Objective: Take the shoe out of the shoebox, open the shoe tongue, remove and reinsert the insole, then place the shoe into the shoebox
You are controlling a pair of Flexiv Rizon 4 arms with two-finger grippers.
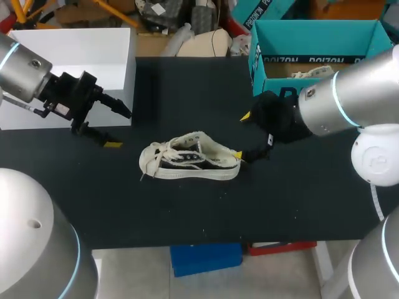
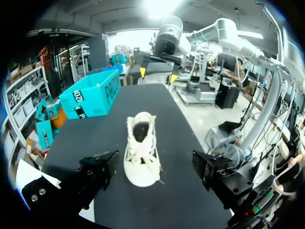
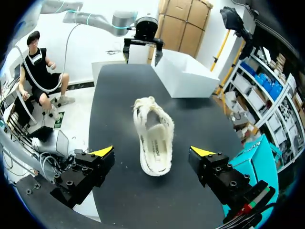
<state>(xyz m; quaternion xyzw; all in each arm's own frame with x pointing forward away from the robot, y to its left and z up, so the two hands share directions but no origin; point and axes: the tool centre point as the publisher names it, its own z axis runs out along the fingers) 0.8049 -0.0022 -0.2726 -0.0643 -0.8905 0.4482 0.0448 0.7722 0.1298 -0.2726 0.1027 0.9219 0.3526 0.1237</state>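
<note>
- The shoe (image 1: 190, 159) is sitting mid-scene on the table (image 1: 187, 212), out of its box; I'm judging step one done.
- My right pincer (image 1: 241, 135) is gaping wide at the heel; my left pincer (image 1: 120, 129) is gaping wide, well left.
- Tongue, insole and reboxing are looking undone; the shoebox (image 1: 324, 37) is waiting far right.

Cream-and-black shoe (image 1: 190, 161), teal shoebox (image 1: 312, 38)

Left gripper (image 1: 120, 128) spread wide; right gripper (image 1: 241, 135) likewise.

White canvas low-top shoe (image 1: 190, 163) mid black bench (image 1: 187, 212), toe left, heel right. Teal cardboard shoebox (image 1: 312, 50) behind it, back right. White rectangular box (image 1: 75, 59) back left. Left gripper (image 1: 120, 129) left of toe, apart; right gripper (image 1: 241, 136) just beside heel.
</note>
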